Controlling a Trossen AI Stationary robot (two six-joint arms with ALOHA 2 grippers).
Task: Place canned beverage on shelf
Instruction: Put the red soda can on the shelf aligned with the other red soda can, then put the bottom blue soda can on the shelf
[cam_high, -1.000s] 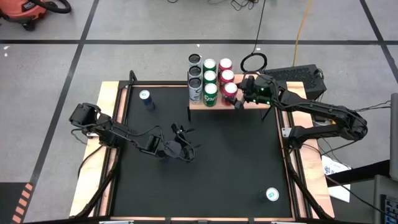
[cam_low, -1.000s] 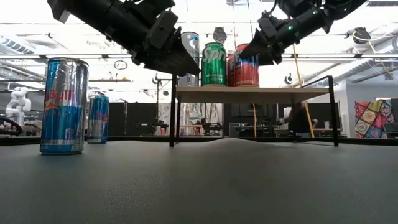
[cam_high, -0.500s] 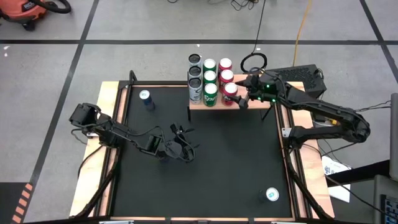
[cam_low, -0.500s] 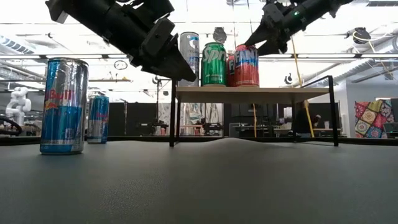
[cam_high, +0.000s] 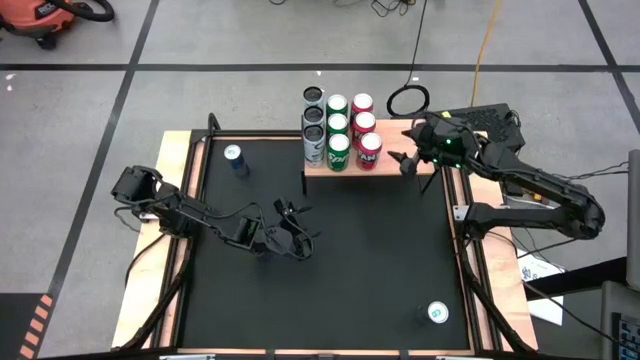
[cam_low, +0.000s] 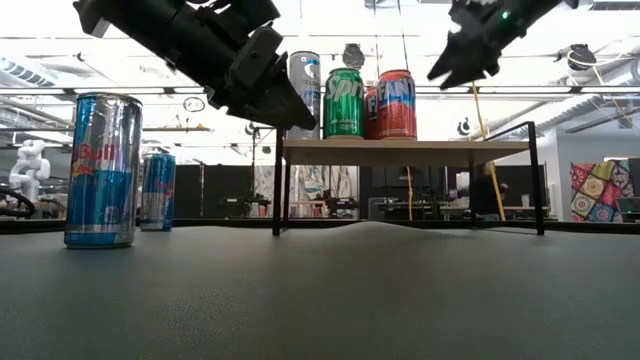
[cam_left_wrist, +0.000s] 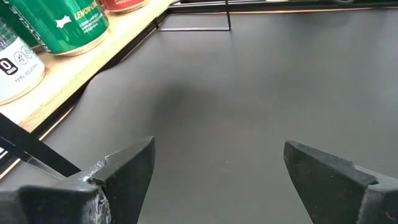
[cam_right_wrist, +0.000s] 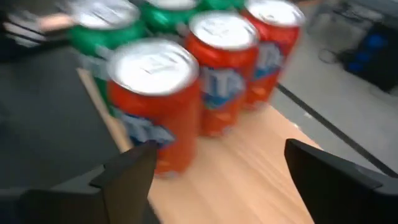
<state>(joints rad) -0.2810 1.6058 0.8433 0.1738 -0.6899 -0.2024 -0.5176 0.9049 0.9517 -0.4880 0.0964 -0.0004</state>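
The shelf (cam_high: 352, 170) stands at the table's far edge, a light wood plank on black legs (cam_low: 279, 180). Several cans stand upright on it: silver, green and red. The nearest red can (cam_high: 369, 148) stands on its base at the near end of the row, and also shows in the right wrist view (cam_right_wrist: 158, 99) and the low view (cam_low: 396, 104). My right gripper (cam_high: 405, 160) is open and empty, above the plank just right of that can, clear of it (cam_low: 445, 72). My left gripper (cam_high: 297, 236) is open and empty above the table's middle left.
A blue can (cam_high: 234, 157) stands on the table at the far left. Another can (cam_high: 437, 313) stands near the near right corner. Wooden rails (cam_high: 178, 200) edge the table. The black tabletop (cam_high: 380, 260) between the shelf and the near edge is otherwise bare.
My right gripper has drawn back from the nearest red can toward the table's right edge and risen a little. The can has stayed upright on the shelf where it was.
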